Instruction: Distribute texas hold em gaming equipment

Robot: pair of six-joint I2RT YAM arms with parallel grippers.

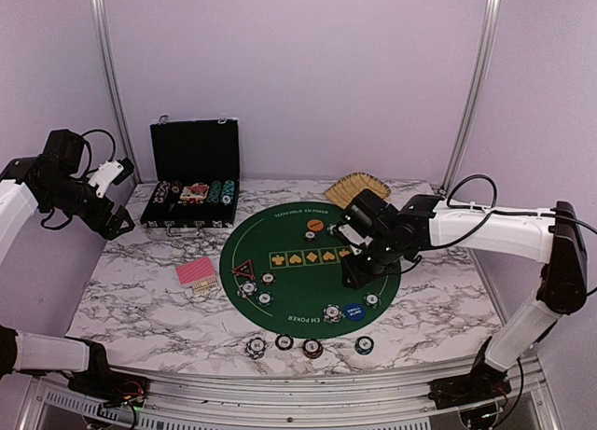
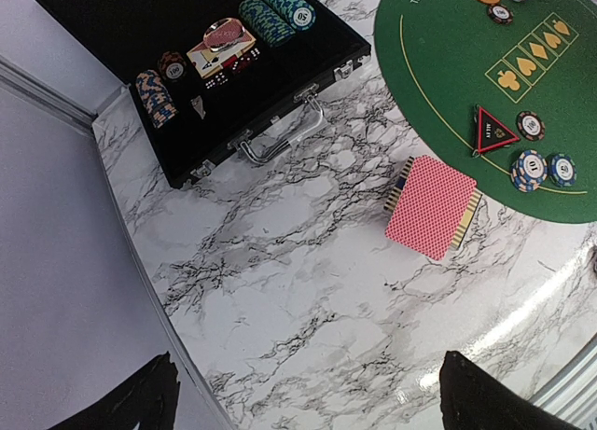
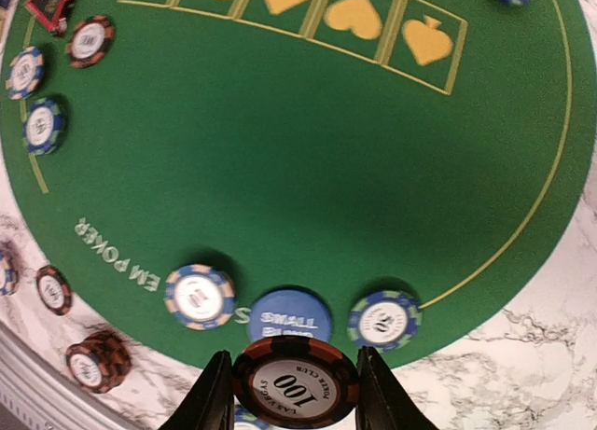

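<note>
My right gripper [image 1: 356,273] hovers over the right part of the round green poker mat [image 1: 289,290], shut on a black-red "100" chip [image 3: 295,385] held flat between its fingers. Below it on the mat lie the blue small-blind button [image 3: 289,316] with a striped chip on either side, one to its left [image 3: 199,296] and one to its right [image 3: 384,320]. The orange button [image 1: 315,226] lies at the mat's far side. The black-red triangular marker [image 2: 492,129] sits at the mat's left edge with chips beside it. The pink-red-backed card deck [image 2: 433,206] lies on the marble left of the mat. My left gripper [image 2: 308,411] is open and empty, high over the left table.
An open black case [image 1: 191,183] with chip rows stands at the back left. A tan woven basket [image 1: 357,187] sits behind the mat. Several chips, the leftmost [image 1: 255,347], lie in a row near the front edge. Metal frame posts stand at both back corners.
</note>
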